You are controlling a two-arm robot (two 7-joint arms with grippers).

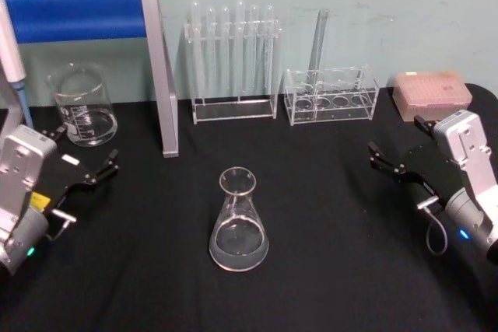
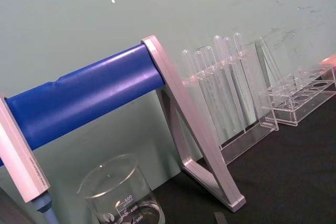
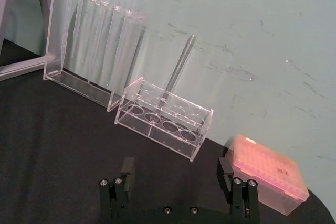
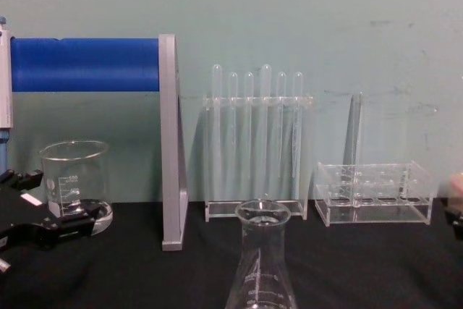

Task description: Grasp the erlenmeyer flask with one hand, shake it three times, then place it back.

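**Item:** a clear glass conical erlenmeyer flask (image 1: 238,223) is being shown upright and ungrasped at the lower centre of the head view, on the black table (image 1: 334,270). Its flared rim and neck are being shown at the bottom centre of the chest view.

**Claws:**
- The black two-fingered left gripper (image 1: 82,152), with a small white label, is being held released at the left edge, well apart from the flask. It is near the squat glass beaker (image 1: 82,105).
- The black right gripper (image 1: 397,141) is being held spread at the right edge, near the pink tip box (image 1: 432,92).
- Nothing is being gripped by either.

**Hazards, as judged:**
- The flask is likely to be tipped if its narrow neck is struck by a finger on approach.
- Smooth, sloping glass is likely to be squeezed upward out of the jaws if the cone is clamped instead of the neck.
- During shaking, the flask could be swung against the silver-framed stand with the blue bar (image 1: 159,75) or the clear rack of test tubes (image 1: 233,60).
- A tilted release could leave the flask being rolled across the table.
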